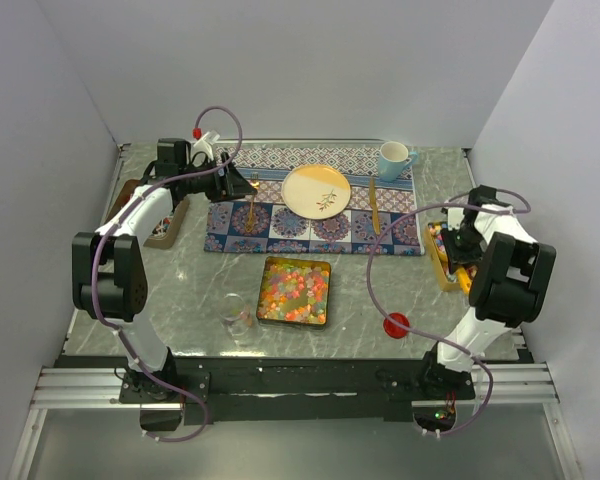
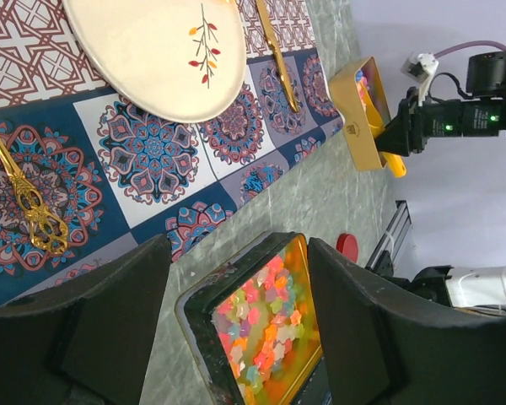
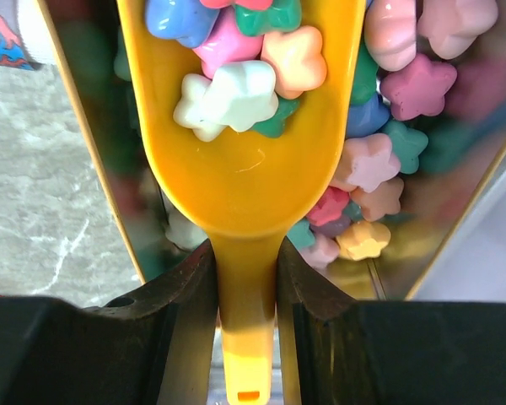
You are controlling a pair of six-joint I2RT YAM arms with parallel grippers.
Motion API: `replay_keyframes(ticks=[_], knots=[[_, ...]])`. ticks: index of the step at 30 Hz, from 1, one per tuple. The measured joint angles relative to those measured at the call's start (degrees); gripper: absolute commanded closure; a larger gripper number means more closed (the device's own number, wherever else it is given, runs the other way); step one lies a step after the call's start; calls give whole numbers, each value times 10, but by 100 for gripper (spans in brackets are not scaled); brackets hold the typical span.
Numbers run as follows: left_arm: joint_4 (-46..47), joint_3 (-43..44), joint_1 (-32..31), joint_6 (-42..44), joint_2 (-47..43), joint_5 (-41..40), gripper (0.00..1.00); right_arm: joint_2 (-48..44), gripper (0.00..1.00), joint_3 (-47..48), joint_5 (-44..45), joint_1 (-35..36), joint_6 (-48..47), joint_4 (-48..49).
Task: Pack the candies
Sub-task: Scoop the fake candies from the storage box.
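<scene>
The candies are small star-shaped sweets in pink, orange, yellow, green and blue. Many fill a square dark tin (image 1: 293, 291) at the table's middle, seen also in the left wrist view (image 2: 266, 329). More lie in a gold tin (image 1: 441, 256) at the right (image 3: 405, 101). My right gripper (image 3: 246, 295) is shut on the handle of a yellow scoop (image 3: 240, 160) that holds several candies (image 3: 236, 84) over the gold tin. In the top view it (image 1: 460, 248) hovers at that tin. My left gripper (image 1: 230, 183) is open and empty above the patterned placemat (image 2: 152, 160), far left.
A clear glass jar (image 1: 238, 318) stands left of the square tin. A red lid (image 1: 396, 323) lies near the right arm's base. On the placemat are a cream plate (image 1: 316, 190), a gold fork (image 1: 251, 205) and a gold knife (image 1: 374, 205). A mug (image 1: 393, 158) stands behind. A brown tray (image 1: 167, 228) sits at the left.
</scene>
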Motion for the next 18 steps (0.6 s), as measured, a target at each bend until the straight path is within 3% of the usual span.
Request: replay_keyframes(ticks=[11, 18], knots=[[-19, 6, -2, 13, 2, -1, 29, -52, 100, -76, -120, -58, -10, 92], [-24, 16, -12, 19, 2, -6, 28, -66, 100, -93, -143, -72, -10, 111]])
